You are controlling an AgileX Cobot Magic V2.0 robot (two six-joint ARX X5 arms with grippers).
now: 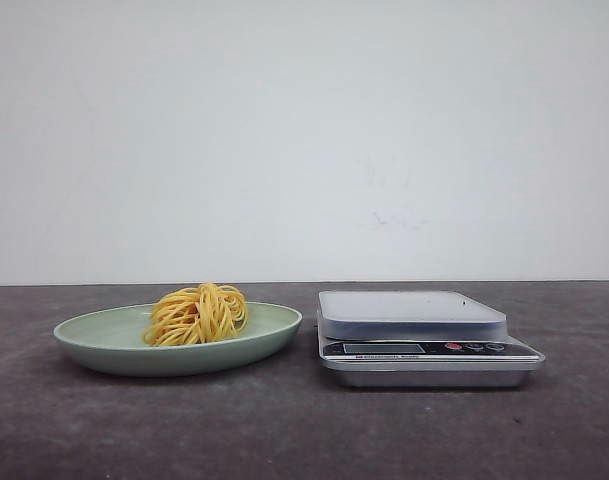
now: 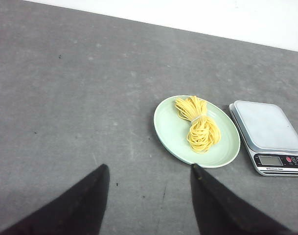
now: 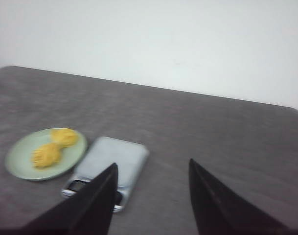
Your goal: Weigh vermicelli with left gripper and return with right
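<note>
The vermicelli (image 1: 197, 314), a nest of yellow strands, lies on the pale green plate (image 1: 89, 337) left of the silver kitchen scale (image 1: 414, 315). It also shows in the left wrist view (image 2: 198, 124) and in the right wrist view (image 3: 55, 146). My left gripper (image 2: 149, 167) is open and empty, high above the table, short of the plate (image 2: 173, 129) and the scale (image 2: 268, 129). My right gripper (image 3: 153, 162) is open and empty, high above the table beside the scale (image 3: 112, 159). Neither gripper shows in the front view.
The dark grey table (image 1: 304, 430) ends at a white wall (image 1: 304, 140) behind. The scale's display and buttons (image 1: 424, 348) face the front.
</note>
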